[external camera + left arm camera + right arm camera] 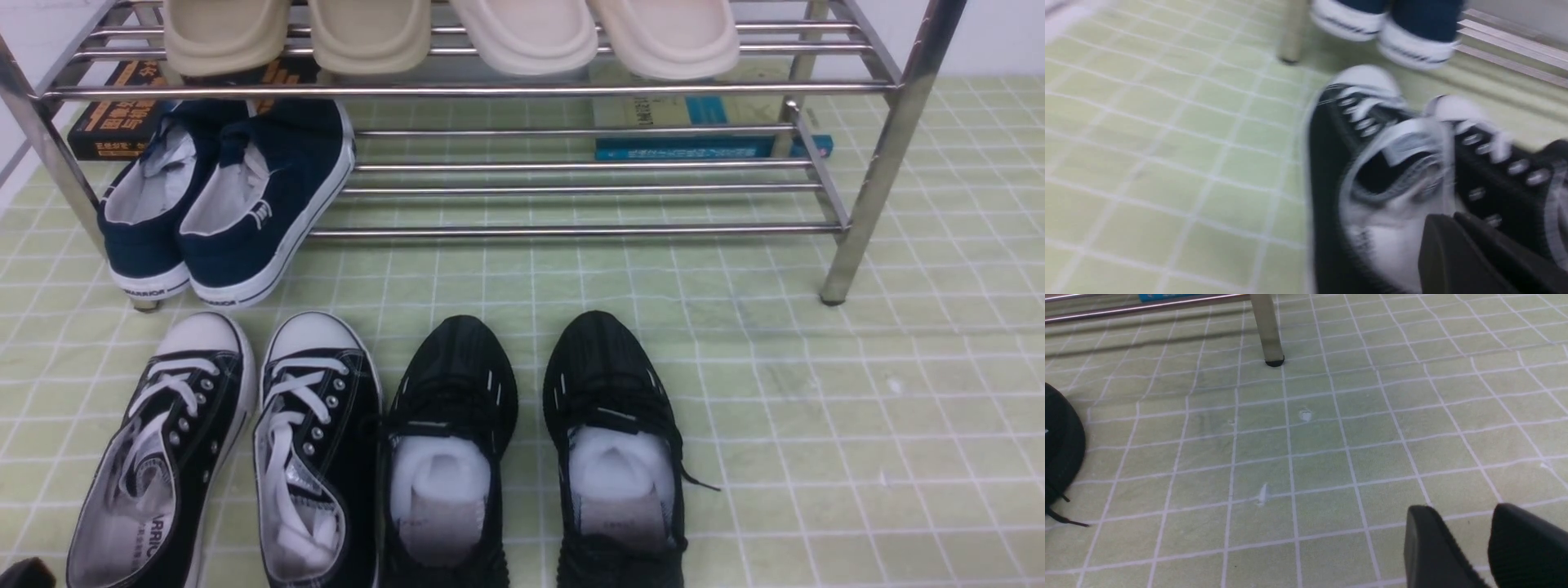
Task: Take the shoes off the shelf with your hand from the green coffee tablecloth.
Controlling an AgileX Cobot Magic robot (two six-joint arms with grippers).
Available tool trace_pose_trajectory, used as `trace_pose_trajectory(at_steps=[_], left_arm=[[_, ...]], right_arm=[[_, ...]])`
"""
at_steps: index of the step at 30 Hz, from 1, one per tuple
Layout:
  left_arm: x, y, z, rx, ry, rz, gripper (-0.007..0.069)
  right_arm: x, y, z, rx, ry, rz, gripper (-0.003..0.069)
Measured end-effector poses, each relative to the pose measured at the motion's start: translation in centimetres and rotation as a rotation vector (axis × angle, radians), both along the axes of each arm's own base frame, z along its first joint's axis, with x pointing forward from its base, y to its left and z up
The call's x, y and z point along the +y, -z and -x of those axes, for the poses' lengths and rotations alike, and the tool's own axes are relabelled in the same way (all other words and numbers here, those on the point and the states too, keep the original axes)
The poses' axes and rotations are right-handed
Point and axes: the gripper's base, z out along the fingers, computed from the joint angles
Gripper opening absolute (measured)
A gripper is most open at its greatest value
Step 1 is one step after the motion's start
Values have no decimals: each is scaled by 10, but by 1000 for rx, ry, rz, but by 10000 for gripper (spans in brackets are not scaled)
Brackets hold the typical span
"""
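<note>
Landmark: the shelf (865, 204), a chrome two-tier rack standing on the green coffee tablecloth (857, 425).

Left gripper (1457, 249): dark fingers pressed together, nothing between them; it hovers behind the heel of the left shoe. Wrist view is blurred.

The shoes (237, 457): black canvas pair, white laces and toe caps, on the cloth in front of the shelf's left end, toes toward it, side by side.

Navy slip-ons (229, 204): on the shelf's lower tier, left end, heels tipped off the front rail.

Black knit sneakers (531, 457): on the cloth before the shelf's middle.

Right gripper (1470, 543): fingers apart, empty, above bare cloth near the shelf's right front leg.
</note>
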Motion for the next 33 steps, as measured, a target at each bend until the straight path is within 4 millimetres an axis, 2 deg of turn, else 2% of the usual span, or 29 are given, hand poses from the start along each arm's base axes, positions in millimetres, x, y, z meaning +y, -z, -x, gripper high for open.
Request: trace_pose_trajectory(at_steps=[9,17,33], left_arm=[[1,1,1,28,0,-21,43],[-5,1,1,29,108,-24,50],[-5,1,1,29,111,-25,54]], right_arm=[[0,0,0,0,0,0,237],[0,0,0,0,0,0,237],[0,0,0,0,0,0,237]])
